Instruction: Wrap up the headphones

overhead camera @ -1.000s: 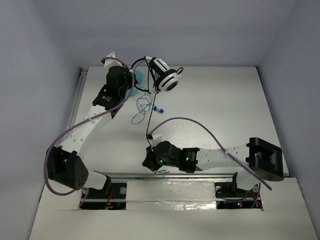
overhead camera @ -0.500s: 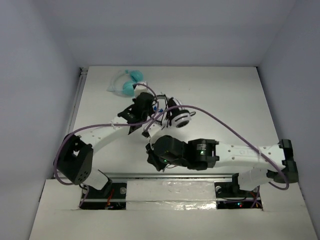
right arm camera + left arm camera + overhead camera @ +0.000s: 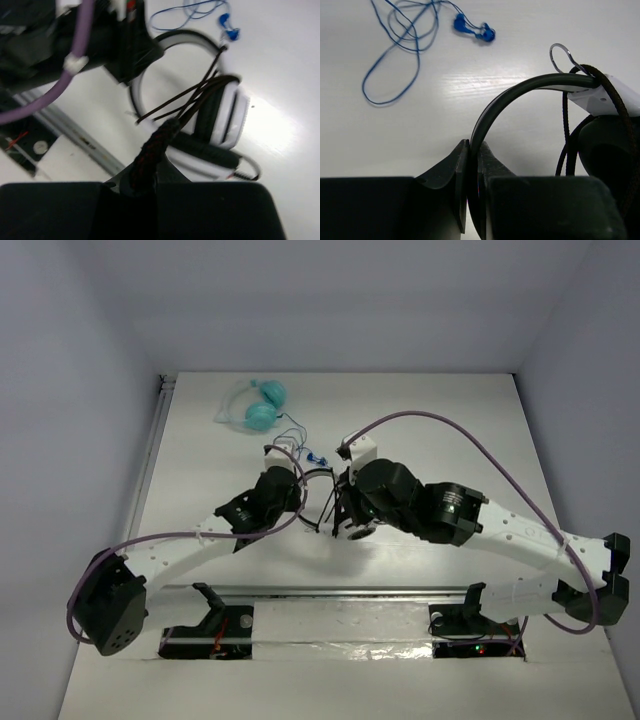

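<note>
Wht table (image 3: 450, 420), pale grey-blue walls (image 3: 330, 300) 3 sides, alu rail (image 3: 340, 591) near edge.

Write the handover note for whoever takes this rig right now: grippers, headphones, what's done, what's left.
Left gripper: shut on the headband.
Right gripper: shut on the cable, which is pulled taut.
The headphones sit between the arms, near the blue earbuds.
Done: several cable strands appear wound at the earcup.
Left: wind the remainder and secure the end; plug not visible.
</note>
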You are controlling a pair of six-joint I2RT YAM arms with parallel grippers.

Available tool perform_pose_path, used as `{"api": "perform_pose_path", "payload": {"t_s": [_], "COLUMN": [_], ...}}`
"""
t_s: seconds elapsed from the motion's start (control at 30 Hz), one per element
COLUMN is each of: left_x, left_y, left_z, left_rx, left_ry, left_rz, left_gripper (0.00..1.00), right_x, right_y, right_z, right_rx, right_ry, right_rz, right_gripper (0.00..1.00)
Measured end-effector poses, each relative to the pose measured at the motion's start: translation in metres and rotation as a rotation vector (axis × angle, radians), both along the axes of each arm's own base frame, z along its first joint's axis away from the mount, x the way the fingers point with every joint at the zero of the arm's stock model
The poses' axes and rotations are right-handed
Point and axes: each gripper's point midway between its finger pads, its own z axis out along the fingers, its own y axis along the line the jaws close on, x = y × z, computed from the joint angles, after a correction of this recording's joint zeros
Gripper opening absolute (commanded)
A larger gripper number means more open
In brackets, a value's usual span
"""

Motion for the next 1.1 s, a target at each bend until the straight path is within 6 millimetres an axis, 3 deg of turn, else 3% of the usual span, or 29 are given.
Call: {"api": "perform_pose_path", "payload": {"t_s": [0.17, 0.47, 0.6, 0.83, 1.03, 1.1], "left_x": [-0.027, -0.051, -0.059, -0.070, -0.064, -0.056], "left_y": [-0.016, -0.040, -0.054, -0.072, -0.069, -0.064], "left_z": [-0.005, 0.000, 0.013, 0.043, 0.055, 0.063], "left_rx": [-0.006, -0.032, -0.091, -0.184, -0.231, -0.265], "left_ry": [0.011, 0.031, 0.013, -0.026, -0.035, -0.047], "left_rz": [-0.119, -0.299, -0.382, -0.498, -0.525, -0.520], "left_gripper": [0.00, 0.00, 0.00, 0.00, 0.00, 0.00], "right_x": [0.029, 0.073, 0.090, 0.092, 0.087, 0.085], "right_y": [-0.016, -0.042, -0.059, -0.072, -0.077, -0.077], "right_z": [-0.009, -0.036, -0.047, -0.062, -0.048, -0.042], "right_rx": [-0.090, -0.224, -0.243, -0.198, -0.028, 0.025], "right_ry": [-0.059, -0.128, -0.143, -0.142, -0.138, -0.138], "right_rz": [-0.076, -0.205, -0.282, -0.346, -0.373, -0.367], "right_gripper": [0.00, 0.00, 0.00, 0.00, 0.00, 0.06]}}
